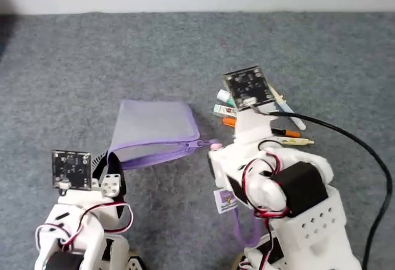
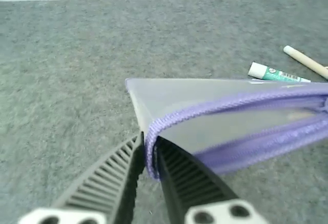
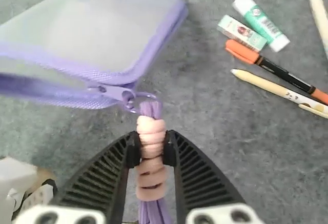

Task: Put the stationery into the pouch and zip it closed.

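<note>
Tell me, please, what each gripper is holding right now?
Left gripper: closed on the pouch corner.
Right gripper: closed on the zipper pull.

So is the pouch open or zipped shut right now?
Open. The pouch has its zipper edges apart, and the slider sits at the end where the right gripper pinches the pull.

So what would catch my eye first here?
The translucent purple pouch, held between two arms on the grey table. The left arm's fingers pinch one end, and the right arm's fingers clamp the pink zip pull at the other. Beside the right arm, loose stationery lies outside the pouch.
</note>
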Robot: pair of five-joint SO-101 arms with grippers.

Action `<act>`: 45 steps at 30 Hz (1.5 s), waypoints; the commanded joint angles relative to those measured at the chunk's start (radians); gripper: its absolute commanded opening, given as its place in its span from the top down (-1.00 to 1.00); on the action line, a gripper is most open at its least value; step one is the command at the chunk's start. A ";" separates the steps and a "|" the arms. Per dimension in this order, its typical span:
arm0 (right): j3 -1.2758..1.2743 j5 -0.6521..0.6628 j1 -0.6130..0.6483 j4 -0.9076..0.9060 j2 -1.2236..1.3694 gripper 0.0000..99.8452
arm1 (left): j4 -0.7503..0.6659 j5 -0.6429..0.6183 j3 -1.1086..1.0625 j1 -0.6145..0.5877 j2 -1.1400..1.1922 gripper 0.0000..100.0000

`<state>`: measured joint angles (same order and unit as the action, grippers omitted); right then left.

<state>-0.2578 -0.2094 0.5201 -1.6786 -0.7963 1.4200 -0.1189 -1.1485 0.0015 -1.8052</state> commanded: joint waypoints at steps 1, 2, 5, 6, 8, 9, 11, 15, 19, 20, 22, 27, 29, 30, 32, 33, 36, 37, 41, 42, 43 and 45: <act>0.052 0.009 -0.035 -0.004 -0.028 0.98 | 0.032 0.005 0.090 -0.018 -0.005 0.98; 0.052 0.009 -0.035 -0.002 -0.028 0.98 | 0.044 0.005 0.105 -0.018 -0.005 0.98; 0.052 0.009 -0.039 -0.001 -0.027 0.98 | 0.095 0.005 0.151 -0.018 -0.005 0.98; 0.052 0.009 -0.039 -0.002 -0.027 0.98 | 0.115 0.005 0.165 -0.018 -0.005 0.98; 0.052 0.009 -0.039 -0.005 -0.027 0.98 | 0.149 0.003 0.194 -0.018 -0.005 0.98; 0.052 0.006 -0.039 -0.005 -0.027 0.98 | 0.163 0.003 0.205 -0.018 -0.005 0.98; 0.052 0.006 -0.039 -0.002 -0.024 0.98 | 0.166 0.002 0.214 -0.020 -0.005 0.98; 0.052 0.005 -0.039 -0.001 -0.021 0.98 | 0.166 0.002 0.216 -0.020 -0.005 0.98; 0.052 0.005 -0.039 -0.012 -0.021 0.98 | 0.166 0.000 0.216 -0.020 -0.005 0.98; 0.052 0.005 -0.039 -0.012 -0.021 0.98 | 0.166 0.000 0.214 -0.020 -0.005 0.98; 0.052 0.006 -0.035 -0.012 -0.025 0.97 | 0.166 0.000 0.211 -0.020 -0.006 0.98; 0.071 0.006 -0.039 -0.102 -0.027 0.79 | 0.167 0.000 0.208 -0.020 -0.006 0.98; 0.074 0.008 -0.051 -0.114 -0.030 0.67 | 0.167 0.000 0.208 -0.020 -0.008 0.98; 0.083 0.009 -0.070 -0.114 -0.030 0.63 | 0.167 0.000 0.208 -0.020 -0.008 0.98; 0.121 0.011 -0.099 -0.113 -0.018 0.61 | 0.167 0.000 0.208 -0.020 -0.008 0.98; 0.138 0.014 -0.113 -0.108 -0.015 0.62 | 0.167 0.000 0.208 -0.020 -0.008 0.98; 0.176 0.094 -0.165 -0.105 0.025 0.65 | 0.167 0.000 0.208 -0.018 -0.008 0.98; 0.192 0.120 -0.193 -0.105 0.044 0.67 | 0.167 0.000 0.208 -0.018 -0.008 0.98; 0.249 0.221 -0.312 -0.101 0.166 0.73 | 0.167 0.000 0.206 -0.018 -0.008 0.98; 0.262 0.238 -0.334 -0.101 0.209 0.75 | 0.167 0.000 0.206 -0.018 -0.008 0.98; 0.275 0.255 -0.355 -0.101 0.260 0.75 | 0.167 0.000 0.206 -0.018 -0.008 0.98; 0.302 0.282 -0.394 -0.101 0.364 0.75 | 0.167 0.000 0.205 -0.018 -0.008 0.98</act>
<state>-0.0230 0.0238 0.1780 -1.7522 -0.5539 1.5827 -0.1189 -0.9782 -0.0107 -1.8067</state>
